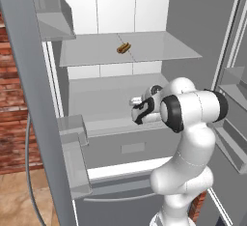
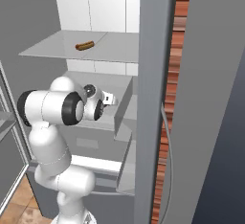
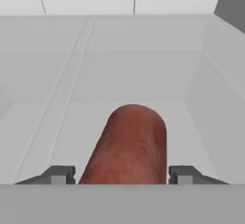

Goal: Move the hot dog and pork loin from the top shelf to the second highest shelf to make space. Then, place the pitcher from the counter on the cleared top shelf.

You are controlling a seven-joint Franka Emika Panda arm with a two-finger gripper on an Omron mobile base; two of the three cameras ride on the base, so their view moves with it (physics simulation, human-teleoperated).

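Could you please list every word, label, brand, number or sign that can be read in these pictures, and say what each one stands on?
None: no readable text shows in any view.
The fridge walls and shelves are plain grey and white.
The hot dog on the top shelf bears no label.
The pork loin between the gripper fingers is bare reddish brown.
The robot arm carries no marking.

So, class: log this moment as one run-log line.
fingers: around pork loin | hot dog: on top shelf | arm: at second shelf
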